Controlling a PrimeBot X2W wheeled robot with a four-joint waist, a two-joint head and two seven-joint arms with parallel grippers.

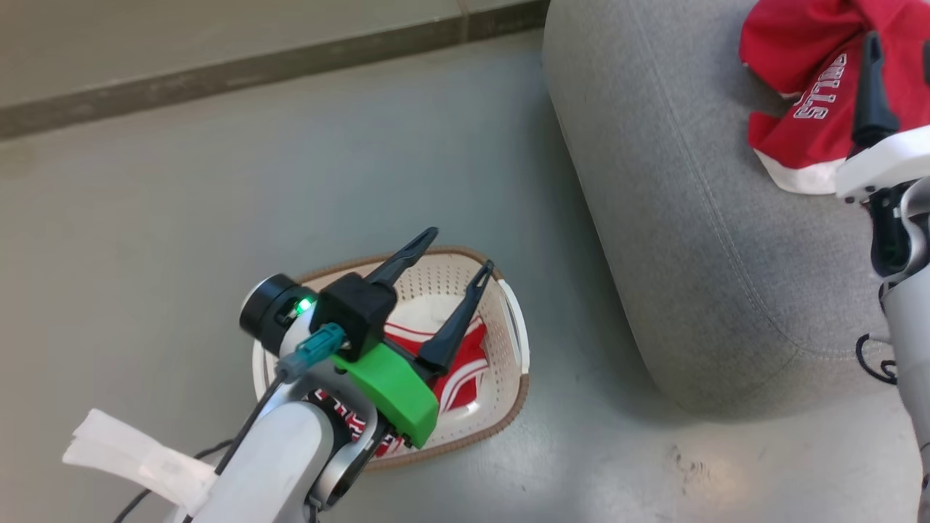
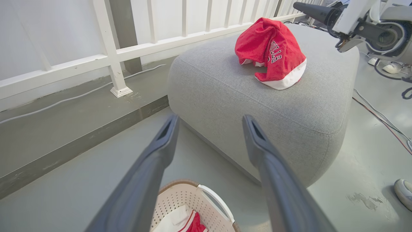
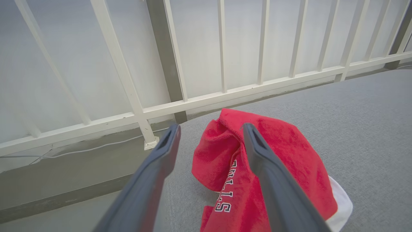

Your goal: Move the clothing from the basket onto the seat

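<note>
The floor (image 1: 182, 181) was smooth grey concrete, with a white railing (image 2: 109, 58) running along a raised kerb behind it. The big grey seat (image 1: 690, 218) stood on that floor. The basket (image 1: 503, 349) sat on the floor near the seat's rounded corner, apart from it.

My left pincer (image 1: 461, 250) hung above the basket, its two dark fingers spread with nothing between them and the tips pointing toward the seat. Under it, inside the basket, lay a red garment with white stripes (image 1: 465, 370), bunched on the bottom against a patch of white cloth. Some black-and-white lettering showed beneath my forearm, though I could not read it.

The other red garment (image 1: 814, 73) lay crumpled on top of the seat, toward the side nearest the railing, with white trim at its hem and white lettering down one fold. My right pincer (image 3: 211, 127) was poised over that garment, fingers parted and gripping nothing. I could not tell whether the tips touched the cloth.

Cables (image 2: 379, 116) trailed across the floor on the seat's other side, and a pale shoe (image 2: 404, 193) rested there too
</note>
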